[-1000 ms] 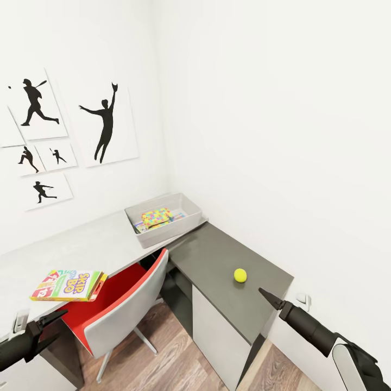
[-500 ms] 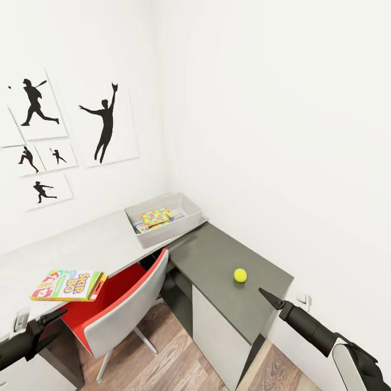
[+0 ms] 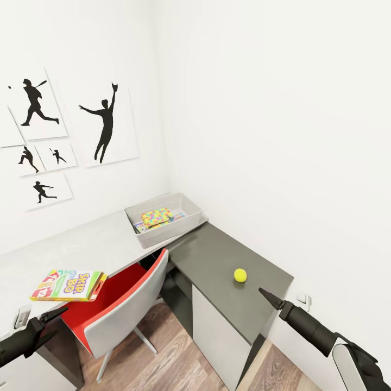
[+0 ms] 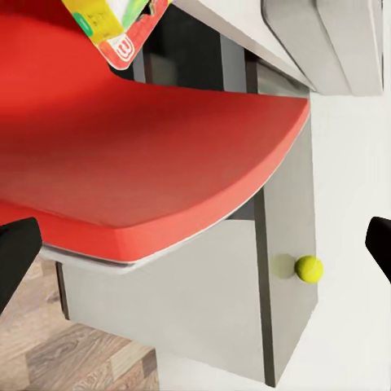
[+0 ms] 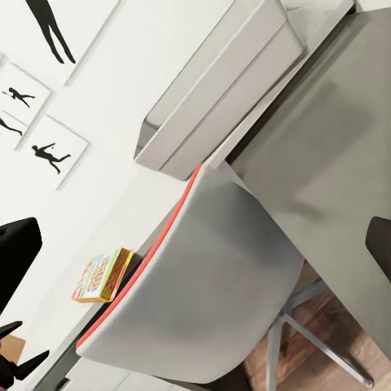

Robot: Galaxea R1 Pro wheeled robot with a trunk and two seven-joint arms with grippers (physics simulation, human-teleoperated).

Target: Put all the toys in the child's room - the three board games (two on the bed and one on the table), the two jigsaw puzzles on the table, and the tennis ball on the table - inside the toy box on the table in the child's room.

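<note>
Both arms reach forward and low. The left gripper [image 3: 53, 320] has its fingers spread (dark tips at the wrist view's edges); the right gripper [image 3: 267, 296] is open too.

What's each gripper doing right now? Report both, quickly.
Left gripper: open, holding nothing, near the Skip-Bo box.
Right gripper: open in the right wrist view, holding nothing, short of the tennis ball.

A red chair seat [image 4: 138, 147] fills most of the picture. A game box corner [image 4: 114, 28] juts over the table edge [image 4: 244, 37]. The ball [image 4: 309, 268] lies on the dark table section. Both dark fingers [image 4: 16, 257] stand wide apart.
</note>
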